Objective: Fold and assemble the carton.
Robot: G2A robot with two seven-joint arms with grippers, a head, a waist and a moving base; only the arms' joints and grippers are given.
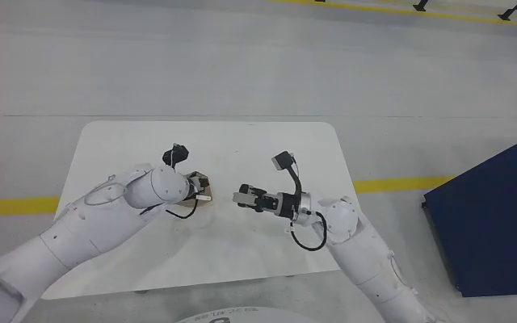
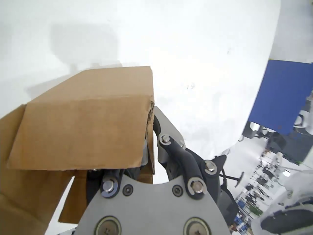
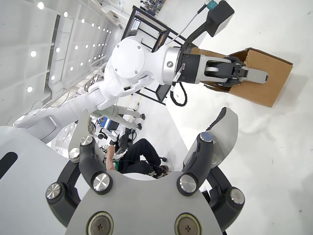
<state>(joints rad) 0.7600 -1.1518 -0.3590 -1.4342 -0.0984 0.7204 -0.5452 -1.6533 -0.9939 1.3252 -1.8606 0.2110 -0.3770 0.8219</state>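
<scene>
White tabletop (image 1: 266, 145) with rounded corners is my working surface, and the brown carton (image 1: 200, 187) is on it, a little toward the left arm's side of the middle. In the right wrist view the carton (image 3: 269, 79) reads as a box-shaped sleeve already opened out, 2 of its walls meeting at a crisp corner and its open end turned toward the left arm. In the left wrist view 1 loose flap (image 2: 27, 187) sticks out from that open end beside the folded body. I cannot tell whether the carton's underside sits on the table or is raised just clear of it. My left gripper (image 3: 255, 74) is clenched on 1 wall at the open end: the outer finger (image 3: 256, 77) lies flat along the outside of the cardboard, and the other goes inside the box, so the wall is pinched between them. My right gripper (image 1: 241, 197) is released, its jaws spread wide. It points toward the carton from the right arm's side, near it but apart, with a strip of bare table between them. Farther out, a yellow floor line (image 1: 404, 184) runs out from under both sides of the table, and a blue panel (image 1: 477, 218) stands on the floor off the table's right side, well apart from the work.
</scene>
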